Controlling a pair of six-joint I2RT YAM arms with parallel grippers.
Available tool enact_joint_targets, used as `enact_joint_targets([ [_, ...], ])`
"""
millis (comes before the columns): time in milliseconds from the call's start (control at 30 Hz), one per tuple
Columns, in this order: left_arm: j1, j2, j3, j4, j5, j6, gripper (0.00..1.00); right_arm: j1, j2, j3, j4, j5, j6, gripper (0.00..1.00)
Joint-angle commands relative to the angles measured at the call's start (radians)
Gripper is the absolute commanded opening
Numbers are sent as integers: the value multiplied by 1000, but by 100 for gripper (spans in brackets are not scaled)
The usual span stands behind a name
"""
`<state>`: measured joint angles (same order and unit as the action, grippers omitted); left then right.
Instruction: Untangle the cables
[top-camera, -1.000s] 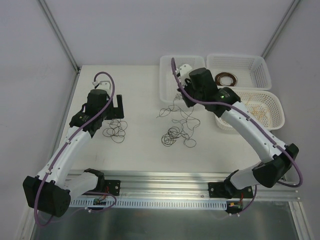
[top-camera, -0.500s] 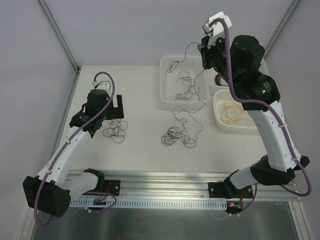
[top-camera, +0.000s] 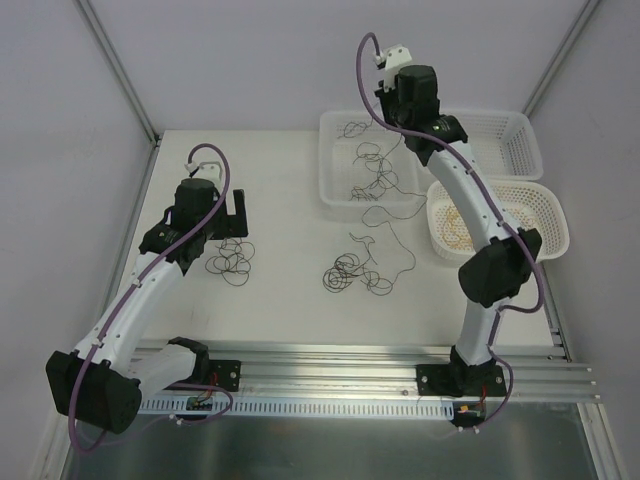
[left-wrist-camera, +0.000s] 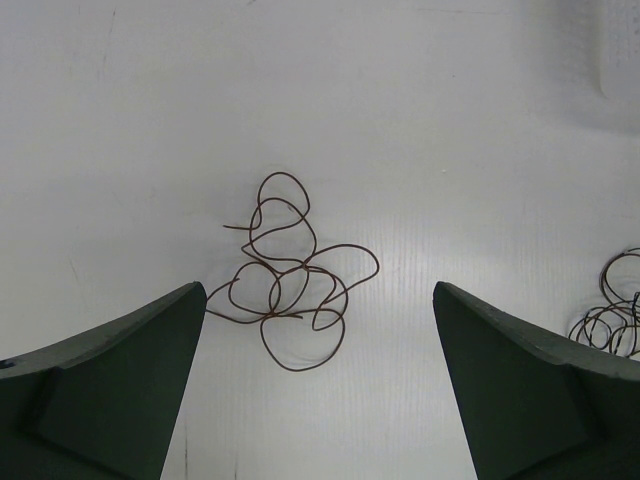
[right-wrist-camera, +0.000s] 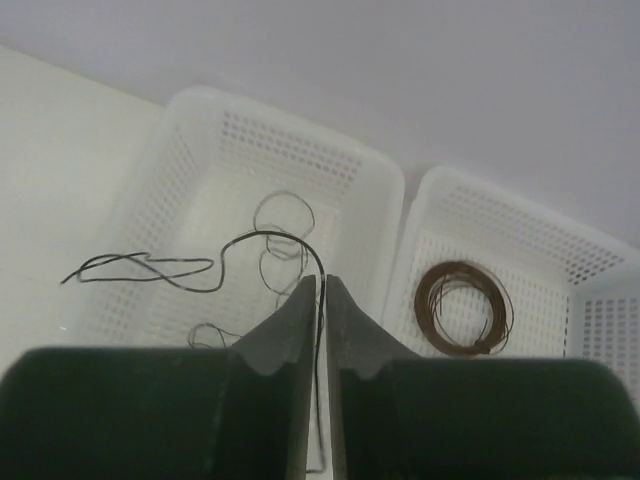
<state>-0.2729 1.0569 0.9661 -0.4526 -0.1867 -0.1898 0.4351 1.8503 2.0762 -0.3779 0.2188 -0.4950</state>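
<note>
Right gripper (right-wrist-camera: 321, 284) was pinched on a black cable (right-wrist-camera: 265, 233) above the basket (right-wrist-camera: 180, 130) at the worktop's far edge. Its tail looked draped over the near rim toward the mid-worktop tangle (top-camera: 350, 272), so a release could let it slide back out. Left gripper (left-wrist-camera: 320, 300) hung wide open over a brown cable (left-wrist-camera: 283, 215).

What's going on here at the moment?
The right pincer is raised above the white perforated plastic basket, shut on a thin black curly wire. That wire hangs into the basket and trails out onto the white table, near a tangle of black wires. The left pincer hovers open over a thin dark brown curly wire lying on the table.
</note>
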Motion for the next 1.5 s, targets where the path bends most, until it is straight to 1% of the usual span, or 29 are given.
enact_joint_targets([
  [0, 9, 2, -4, 17, 7, 18, 98, -53, 58, -10, 34, 4, 87, 12],
  [33, 8, 3, -4, 17, 9, 18, 99, -64, 70, -8, 7, -21, 114, 17],
  [67, 8, 3, -4, 17, 10, 18, 99, -79, 81, -8, -7, -76, 125, 33],
  [100, 9, 6, -4, 15, 12, 18, 99, -84, 85, -10, -39, -93, 131, 42],
  [167, 8, 8, -3, 17, 18, 16, 99, -85, 83, -24, -73, -105, 134, 56],
  [233, 9, 12, -3, 17, 23, 16, 99, -84, 29, -69, -95, -111, 136, 62],
  [267, 8, 12, -3, 18, 24, 16, 99, -85, -3, -143, -92, -111, 139, 66],
  [300, 8, 14, -3, 17, 24, 16, 99, -85, -34, -181, -87, -113, 145, 68],
  [333, 9, 15, -3, 17, 26, 16, 99, -85, -63, -220, -88, -117, 148, 68],
  [367, 9, 14, -3, 17, 24, 16, 98, -85, -132, -266, -90, -128, 156, 68],
  [400, 9, 14, -3, 17, 26, 16, 98, -84, -164, -348, -95, -136, 164, 68],
  [467, 8, 15, -3, 17, 26, 15, 99, -87, -261, -444, -98, -151, 191, 68],
  [500, 9, 17, -3, 17, 26, 15, 99, -87, -295, -532, -99, -153, 205, 68],
  [567, 9, 17, -3, 17, 30, 15, 98, -87, -348, -615, -93, -173, 234, 68],
  [600, 9, 18, -3, 17, 33, 15, 98, -85, -399, -701, -82, -183, 257, 68],
  [700, 9, 18, -3, 17, 35, 13, 98, -85, -471, -816, -44, -206, 286, 67],
  [733, 8, 18, -3, 18, 35, 13, 98, -85, -482, -884, -33, -207, 297, 67],
  [833, 8, 17, -3, 17, 35, 15, 98, -84, -473, -961, -1, -205, 303, 66],
  [900, 8, 17, -4, 17, 35, 15, 98, -84, -448, -979, 19, -210, 300, 65],
  [967, 9, 18, -3, 17, 38, 13, 98, -85, -406, -1004, 40, -263, 296, 65],
  [1100, 9, 15, -6, 17, 35, 15, 98, -85, -321, -1028, 102, -286, 291, 63],
  [1300, 8, 15, -4, 17, 36, 16, 98, -85, -203, -1028, 131, -311, 305, 58],
  [1400, 8, 17, -4, 17, 36, 16, 98, -85, -175, -1024, 135, -312, 306, 51],
  [1467, 9, 15, -4, 17, 36, 16, 98, -85, -168, -1022, 139, -317, 306, 43],
])
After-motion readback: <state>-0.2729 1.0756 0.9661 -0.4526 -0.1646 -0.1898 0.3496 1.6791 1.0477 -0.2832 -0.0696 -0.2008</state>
